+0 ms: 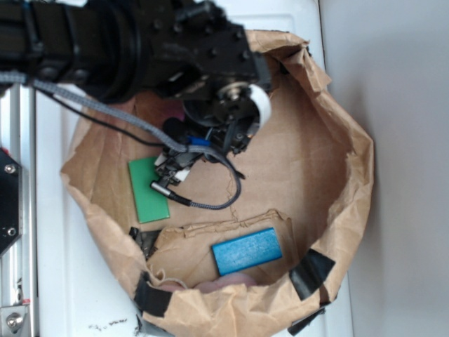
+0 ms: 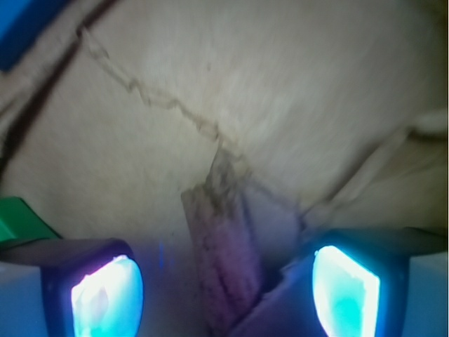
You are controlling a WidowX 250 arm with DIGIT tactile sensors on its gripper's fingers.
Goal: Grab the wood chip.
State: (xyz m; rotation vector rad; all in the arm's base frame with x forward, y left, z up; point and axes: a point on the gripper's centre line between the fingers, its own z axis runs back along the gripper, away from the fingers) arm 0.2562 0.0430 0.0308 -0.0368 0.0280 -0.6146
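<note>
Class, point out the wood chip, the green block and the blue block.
wood chip [image 2: 224, 260], wrist view, middle of its rough face.
green block [image 1: 148, 189], exterior view, centre of top face.
blue block [image 1: 247, 250], exterior view, centre of top face.

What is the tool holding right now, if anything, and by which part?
Nothing yet. In the wrist view the tool is open, its fingers either side of the wood chip lying on the brown paper, not touching it.

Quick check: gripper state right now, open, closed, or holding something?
Gripper: open, holding nothing; the wood chip lies between its glowing fingertips, not yet clamped.
</note>
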